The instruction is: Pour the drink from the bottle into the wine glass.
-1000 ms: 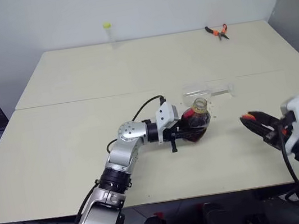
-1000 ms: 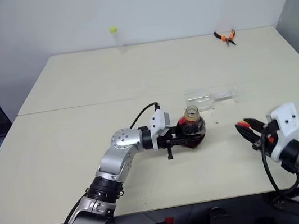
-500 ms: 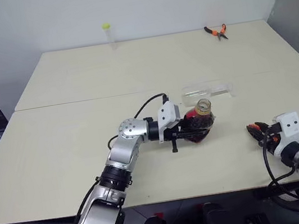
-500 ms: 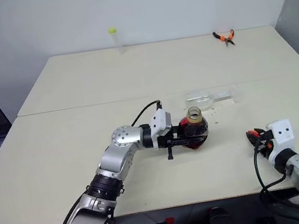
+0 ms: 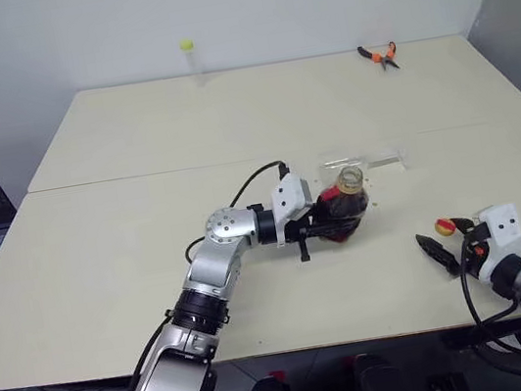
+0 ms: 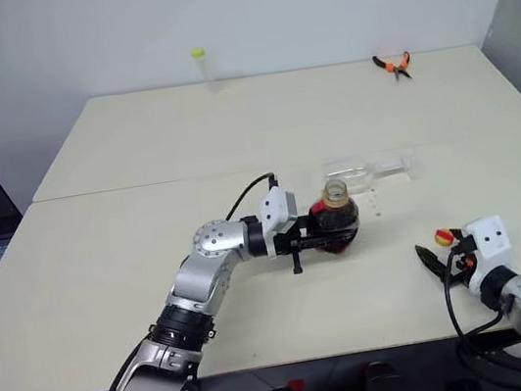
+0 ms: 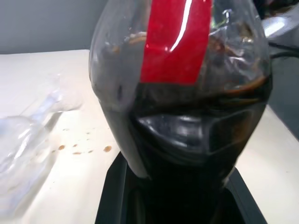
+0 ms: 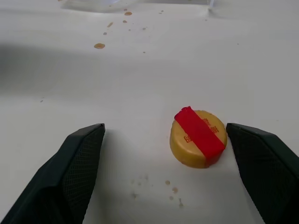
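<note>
1. Where the table's [image 5: 105,280] near right edge begins, the right gripper [image 8: 173,175] sits low with its two black fingers spread wide apart, clamped on nothing.
2. Between those fingers, close to the right-hand one, the yellow-and-red cap [image 8: 198,137] lies flat on the tabletop, apparently free of both; small brown drops mark the surface around it.
3. Farther in, near the table's middle, the left gripper [image 5: 330,226] reaches rightward, its fingers closed on the belly of the bottle [image 5: 344,208].
4. Seen up close from the left wrist, the bottle's red label band [image 7: 177,42] faces the camera, and the drink [image 7: 187,135] fills the lower belly as a dark brown mass.
5. At the bottle's top, the neck [image 6: 336,193] stands open and roughly upright, so uncapping appears complete.
6. Just beyond the bottle, the wine glass [image 5: 359,159] lies on its side, bowl to the left and foot to the right, with brown droplets [image 7: 84,148] on the table beside it; whether it touches the bottle cannot be told.
7. At the far edge, a thin yellow-capped tube [image 5: 189,60] stands at left and orange-handled pliers [image 5: 378,55] lie at right, both well apart from the work.
8. Progress, as judged: the bottle is opened and held, but the glass appears empty and must probably be righted before pouring, which is not yet done.
</note>
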### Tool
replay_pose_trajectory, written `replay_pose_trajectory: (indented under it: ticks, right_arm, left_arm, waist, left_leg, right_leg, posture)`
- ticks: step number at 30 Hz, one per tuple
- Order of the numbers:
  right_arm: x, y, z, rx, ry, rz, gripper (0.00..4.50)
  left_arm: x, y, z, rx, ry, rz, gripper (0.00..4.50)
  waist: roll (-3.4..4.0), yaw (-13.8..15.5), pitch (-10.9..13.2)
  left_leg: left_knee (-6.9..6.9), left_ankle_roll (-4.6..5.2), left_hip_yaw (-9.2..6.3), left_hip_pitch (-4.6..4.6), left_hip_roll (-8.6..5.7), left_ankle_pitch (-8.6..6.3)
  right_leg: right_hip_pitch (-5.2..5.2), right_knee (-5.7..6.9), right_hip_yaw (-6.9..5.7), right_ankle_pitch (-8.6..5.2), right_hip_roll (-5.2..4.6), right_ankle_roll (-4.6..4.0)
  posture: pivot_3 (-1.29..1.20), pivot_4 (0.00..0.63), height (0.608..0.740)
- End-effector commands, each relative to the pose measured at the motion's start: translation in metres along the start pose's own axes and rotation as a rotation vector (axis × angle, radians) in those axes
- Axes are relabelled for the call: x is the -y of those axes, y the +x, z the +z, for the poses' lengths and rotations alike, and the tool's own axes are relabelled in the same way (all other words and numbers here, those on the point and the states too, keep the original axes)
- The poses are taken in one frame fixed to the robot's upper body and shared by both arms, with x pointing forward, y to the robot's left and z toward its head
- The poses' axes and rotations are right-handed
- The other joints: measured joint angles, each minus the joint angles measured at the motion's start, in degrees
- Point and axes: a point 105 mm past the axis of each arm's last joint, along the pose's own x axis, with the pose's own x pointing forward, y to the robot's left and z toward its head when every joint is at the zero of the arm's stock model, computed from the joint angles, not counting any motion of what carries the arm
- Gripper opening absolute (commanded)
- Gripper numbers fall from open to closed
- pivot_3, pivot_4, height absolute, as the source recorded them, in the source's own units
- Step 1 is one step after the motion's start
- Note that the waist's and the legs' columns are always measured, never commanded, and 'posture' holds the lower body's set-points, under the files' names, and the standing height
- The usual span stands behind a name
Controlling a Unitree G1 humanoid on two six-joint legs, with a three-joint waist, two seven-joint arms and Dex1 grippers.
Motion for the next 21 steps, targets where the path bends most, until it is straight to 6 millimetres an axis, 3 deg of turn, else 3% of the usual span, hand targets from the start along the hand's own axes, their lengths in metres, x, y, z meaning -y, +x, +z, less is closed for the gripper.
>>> replay_pose_trajectory:
  ticks: [1,6,8,15,21]
  right_arm:
    - [-0.016,-0.008,0.042,0.102,-0.103,0.081,4.5]
    - [-0.09,-0.002,0.087,0.178,-0.213,0.402,4.5]
    - [-0.109,0.001,0.097,0.195,-0.236,0.476,4.5]
    - [-0.141,0.027,0.128,0.263,-0.282,0.572,4.5]
    - [-0.148,0.037,0.129,0.266,-0.297,0.597,4.5]
  left_arm:
    - [-0.023,-0.013,0.014,0.054,0.052,0.165,0.64]
    - [-0.068,-0.053,-0.006,0.034,0.037,0.537,0.64]
    - [-0.083,-0.067,-0.012,0.029,0.035,0.658,0.64]
    - [-0.118,-0.111,-0.034,-0.012,-0.002,0.952,0.64]
    - [-0.136,-0.129,-0.036,-0.017,-0.003,1.08,0.64]
  waist:
    - [0.0,-0.2,0.0]
    - [0.01,-0.4,0.0]
    - [-0.02,-0.3,0.0]
    - [-0.23,0.6,0.0]
    - [-0.27,1.1,0.0]
  left_leg:
    - [0.0,0.0,0.01,0.01,0.01,0.0]
    - [-0.02,0.0,-0.01,0.07,0.04,0.0]
    - [-0.01,-0.01,-0.11,0.04,0.06,0.0]
    - [0.09,-0.2,-0.15,-0.13,-0.11,0.11]
    - [0.07,-0.24,-0.14,-0.19,-0.12,0.13]
  right_leg:
    - [0.0,0.0,0.02,0.0,0.0,0.0]
    - [-0.01,0.02,0.01,0.0,0.05,0.0]
    - [-0.01,0.0,-0.07,0.0,0.05,0.0]
    - [-0.05,-0.06,-0.16,0.01,-0.11,0.01]
    - [-0.11,-0.11,-0.18,0.01,-0.13,0.0]
  posture:
    - [0.0,0.15,0.74]
    - [0.0,0.15,0.74]
    - [0.0,0.15,0.74]
    - [0.0,0.15,0.74]
    - [0.0,0.15,0.74]
